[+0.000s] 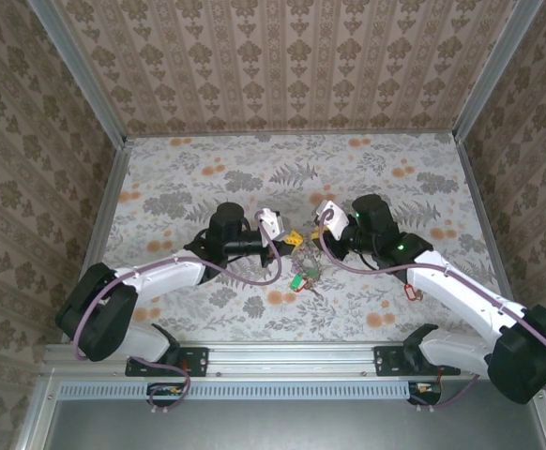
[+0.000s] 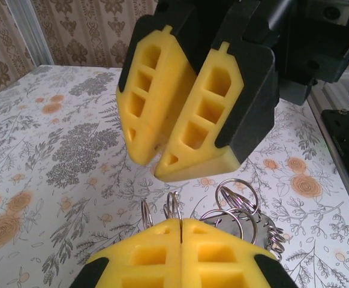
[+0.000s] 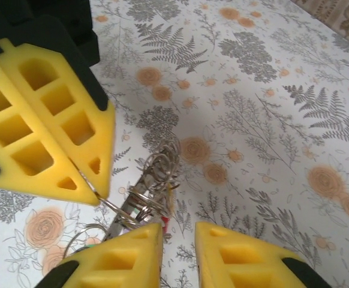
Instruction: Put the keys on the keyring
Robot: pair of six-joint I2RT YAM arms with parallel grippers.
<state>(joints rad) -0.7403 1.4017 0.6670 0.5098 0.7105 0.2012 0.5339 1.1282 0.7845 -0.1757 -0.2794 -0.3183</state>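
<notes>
Our left end effector [image 2: 180, 223] is pressed together at the bottom of its wrist view. It pinches thin wire loops that stand up from between its pads. We take them for part of the keyring [image 3: 159, 167], though the tangle is too fine to be sure. Our right end effector [image 3: 179, 227] is slightly spread with nothing between its pads, and hangs just beside the bundle at the lower centre of its own view. In the top view the keys [image 1: 301, 277], with green and red tags, sit just below both end effectors at frame centre. A red tag [image 1: 407, 292] lies well apart on the surface [image 1: 207, 169], at the right beside the right arm.

We judge all of this to be light, hard and smooth. The wire is thin and likely to pivot or slip in soft foam pads, and the chain-like ring is limp enough to swing. We would take a key by its flat head or plastic tag, leaving the hole free. We would hold the ring flat across its wire, close to the opening.
</notes>
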